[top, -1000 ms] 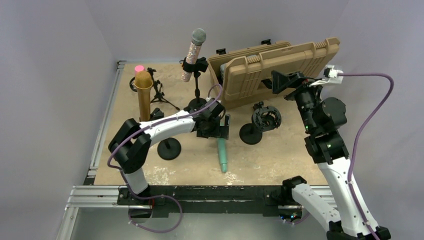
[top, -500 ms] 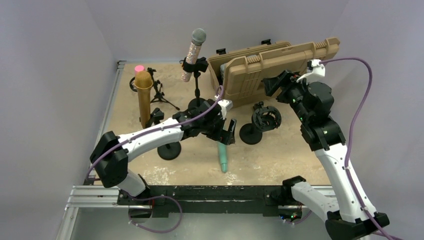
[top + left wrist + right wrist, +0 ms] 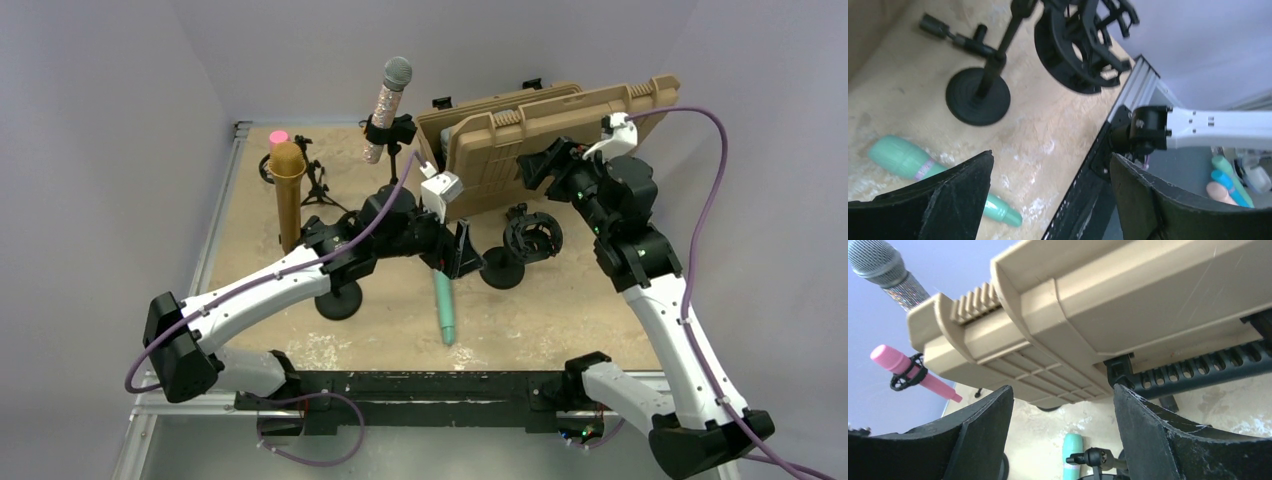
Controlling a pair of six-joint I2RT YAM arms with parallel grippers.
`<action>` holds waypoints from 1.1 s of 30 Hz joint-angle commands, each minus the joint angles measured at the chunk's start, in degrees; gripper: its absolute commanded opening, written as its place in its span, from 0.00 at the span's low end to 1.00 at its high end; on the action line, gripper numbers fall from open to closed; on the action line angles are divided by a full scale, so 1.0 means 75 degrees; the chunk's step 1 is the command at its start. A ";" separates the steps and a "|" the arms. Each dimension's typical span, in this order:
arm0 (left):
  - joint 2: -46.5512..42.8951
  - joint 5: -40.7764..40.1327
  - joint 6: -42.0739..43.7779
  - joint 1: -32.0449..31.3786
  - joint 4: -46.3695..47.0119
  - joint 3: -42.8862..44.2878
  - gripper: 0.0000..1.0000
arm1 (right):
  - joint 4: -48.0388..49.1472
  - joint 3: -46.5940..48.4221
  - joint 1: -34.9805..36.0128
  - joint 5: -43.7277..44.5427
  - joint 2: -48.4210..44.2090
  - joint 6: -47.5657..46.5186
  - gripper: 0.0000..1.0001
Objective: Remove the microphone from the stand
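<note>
Your left gripper (image 3: 1050, 165) hangs wide and empty near the teal microphone (image 3: 443, 305); your right gripper (image 3: 1063, 390), fingers also spread, seems just beside the tan case (image 3: 560, 130).

Four microphones (image 3: 443, 310), four stands (image 3: 503, 268), one case (image 3: 560, 125)

Mint-green microphone (image 3: 443, 308) with lilac band, centre frame; glittery pink microphone (image 3: 381, 115) with grey mesh head, upper centre. Gold-brown microphone (image 3: 288, 190) and plain pink microphone (image 3: 278, 137), upper left. Tan ribbed case (image 3: 540, 130), black stand (image 3: 500, 268), sandy bench (image 3: 570, 310) scuffed white.
</note>
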 commanded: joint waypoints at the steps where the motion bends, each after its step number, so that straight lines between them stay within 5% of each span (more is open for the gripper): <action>1: 0.0097 -0.1172 -0.0493 0.0014 0.0541 0.0809 0.84 | 0.0976 0.0307 -0.0019 -0.0077 -0.0379 -0.0178 0.72; 11: 0.1120 -0.2575 -0.2715 0.0163 0.0896 0.1748 0.71 | 0.2424 0.0121 -0.0019 -0.0571 -0.1353 -0.0102 0.72; 27: 0.2516 -0.2043 -0.3296 0.0134 0.2895 0.1929 0.85 | 0.2565 0.0181 -0.0019 -0.0524 -0.1519 -0.0497 0.72; 33: 0.2019 -0.3502 -0.3238 -0.0392 0.3240 0.1139 0.85 | 0.2588 0.0183 -0.0019 -0.0574 -0.1553 -0.0498 0.72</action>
